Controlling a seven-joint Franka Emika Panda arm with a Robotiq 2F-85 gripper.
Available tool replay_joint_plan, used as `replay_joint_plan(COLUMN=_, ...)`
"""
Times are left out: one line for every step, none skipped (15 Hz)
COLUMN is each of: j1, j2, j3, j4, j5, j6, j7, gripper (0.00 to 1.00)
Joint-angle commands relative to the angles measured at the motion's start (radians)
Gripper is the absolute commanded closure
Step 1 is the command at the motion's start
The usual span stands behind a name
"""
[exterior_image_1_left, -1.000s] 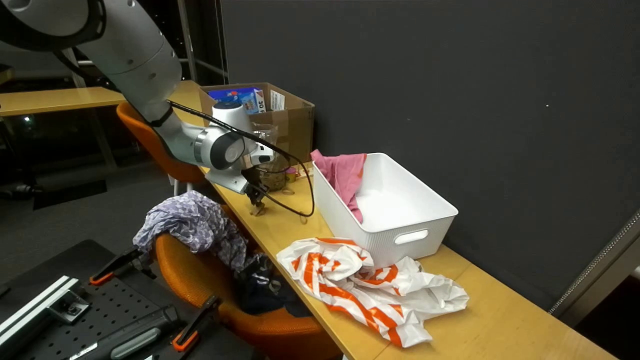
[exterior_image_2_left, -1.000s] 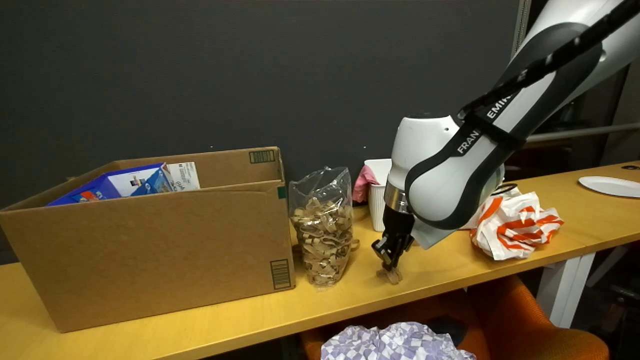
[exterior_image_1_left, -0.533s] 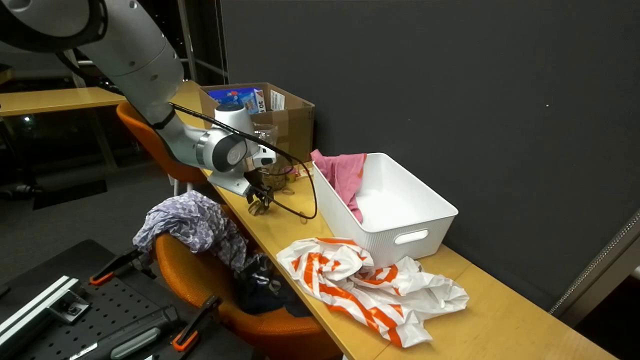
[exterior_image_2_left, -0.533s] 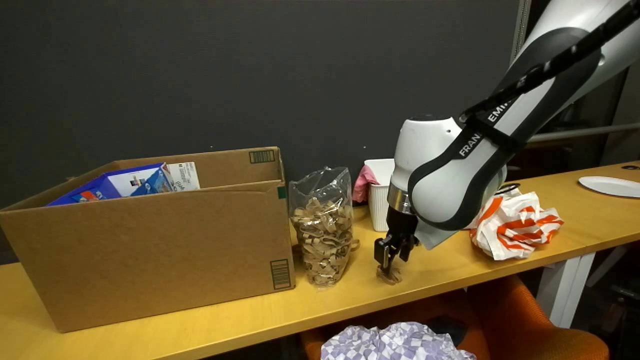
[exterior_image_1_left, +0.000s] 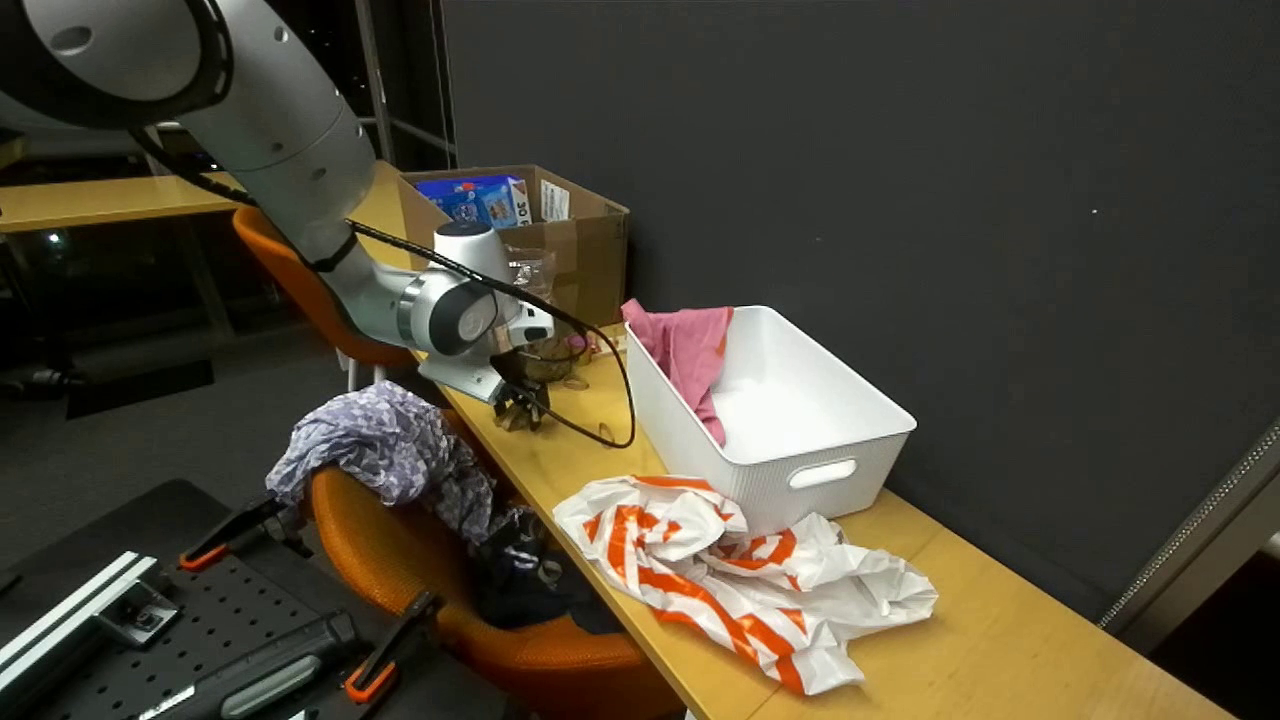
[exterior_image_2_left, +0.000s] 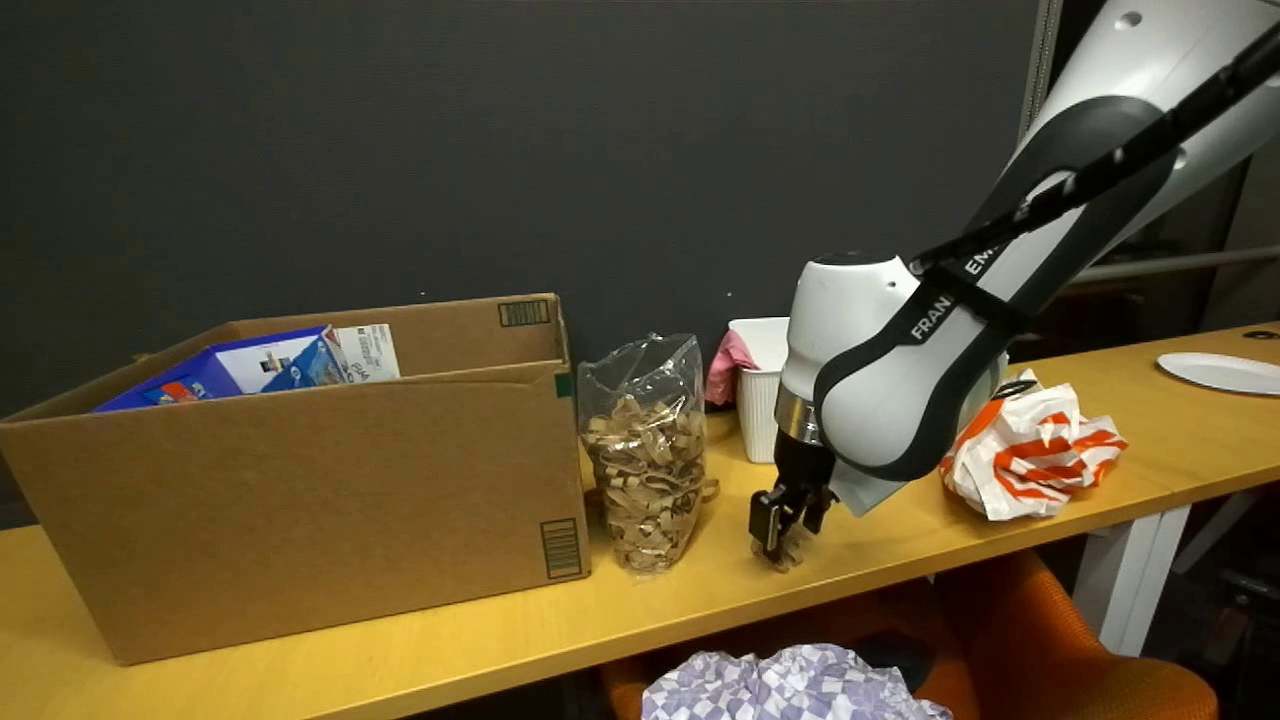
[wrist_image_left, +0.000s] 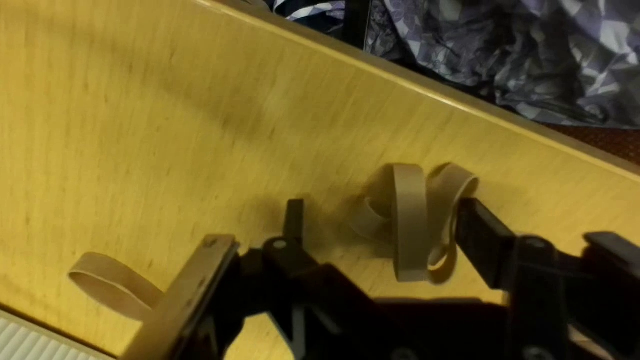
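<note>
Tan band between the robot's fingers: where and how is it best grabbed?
Probably by its middle, from above. In the wrist view the curled tan band lies between the jaws of the open gripper, its long strip running crosswise, with curls on either side.

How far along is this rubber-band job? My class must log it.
Done: the tool is low over the table, its jaws open on either side of the rubber-band clump. In hand: nothing clamped yet; one jaw stands clear of it. Still to do, probably: closing on the clump and lifting it. Another band lies loose nearby.
</note>
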Motion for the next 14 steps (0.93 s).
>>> replay_joint_plan(j1=0.004, j2=0.017, j3=-0.010, j4=0.037, j5=-0.015, j6=-0.026, j7=0.000, gripper=0.55)
replay_joint_plan(j1=0.006, j2=0.017, j3=-0.011, j4=0.038, j5=-0.016, j6=-0.026, j7=0.001, gripper=0.62)
replay_joint_plan(j1=0.007, j2=0.018, j3=-0.012, j4=0.039, j5=-0.016, j6=-0.025, j7=0.002, gripper=0.69)
replay_joint_plan(j1=0.008, j2=0.018, j3=-0.012, j4=0.040, j5=-0.016, j6=-0.025, j7=0.002, gripper=0.77)
replay_joint_plan(j1=0.008, j2=0.020, j3=-0.013, j4=0.043, j5=-0.016, j6=-0.026, j7=0.003, gripper=0.84)
replay_joint_plan(j1=0.009, j2=0.020, j3=-0.013, j4=0.044, j5=-0.017, j6=-0.026, j7=0.003, gripper=0.91)
replay_joint_plan(j1=0.011, j2=0.019, j3=-0.014, j4=0.044, j5=-0.018, j6=-0.025, j7=0.004, gripper=0.98)
replay_joint_plan(j1=0.013, j2=0.016, j3=-0.015, j4=0.042, j5=-0.019, j6=-0.024, j7=0.005, gripper=1.00)
replay_joint_plan(j1=0.015, j2=0.012, j3=-0.017, j4=0.040, j5=-0.020, j6=-0.024, j7=0.006, gripper=1.00)
replay_joint_plan(j1=0.019, j2=0.003, j3=-0.020, j4=0.034, j5=-0.021, j6=-0.025, j7=0.010, gripper=1.00)
replay_joint_plan(j1=0.023, j2=-0.003, j3=-0.023, j4=0.030, j5=-0.023, j6=-0.024, j7=0.011, gripper=1.00)
replay_joint_plan(j1=0.027, j2=-0.014, j3=-0.027, j4=0.023, j5=-0.022, j6=-0.027, j7=0.018, gripper=0.99)
replay_joint_plan(j1=0.032, j2=-0.024, j3=-0.032, j4=0.020, j5=-0.024, j6=-0.029, j7=0.021, gripper=0.99)
replay_joint_plan(j1=0.038, j2=-0.039, j3=-0.039, j4=0.012, j5=-0.025, j6=-0.030, j7=0.026, gripper=0.99)
